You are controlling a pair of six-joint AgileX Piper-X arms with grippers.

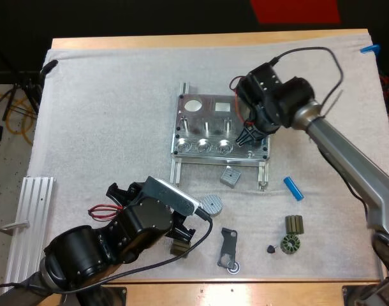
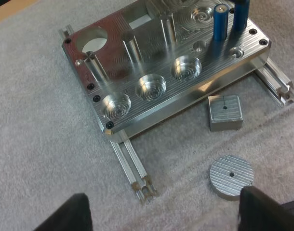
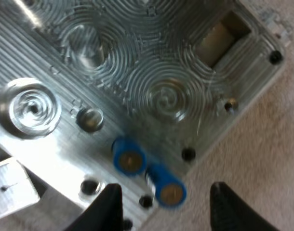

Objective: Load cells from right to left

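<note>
The right tool [image 1: 249, 136] hangs over the right front corner of the metal fixture [image 1: 207, 118], its two black fingers spread and gripping nothing. Directly under it two cells stand upright in the fixture's right end. The first blue cell [image 3: 129, 158] sits slightly further in, and the second blue cell [image 3: 167, 190] sits just beside it, between the parted fingers without touching either. The step in hand therefore looks like letting go of the second cell, with the two rightmost seats filled. Left of the pair a small open bore [image 3: 89, 119] is empty, as are the three round pockets [image 2: 153, 89] along the fixture's near side. Which of these takes the next cell cannot be told. A loose blue cell [image 1: 293, 189] lies flat on the white mat [image 1: 105, 115], off the fixture's right front corner toward the table's right edge. The next move would be to lift the right tool straight up so it does not tip the seated pair. It would then go to the loose cell, grip it across its body, turn it upright and lower it into the next free seat to the left. The left tool [image 2: 164, 204] waits open near the table's front edge, facing the fixture and holding nothing.
</note>
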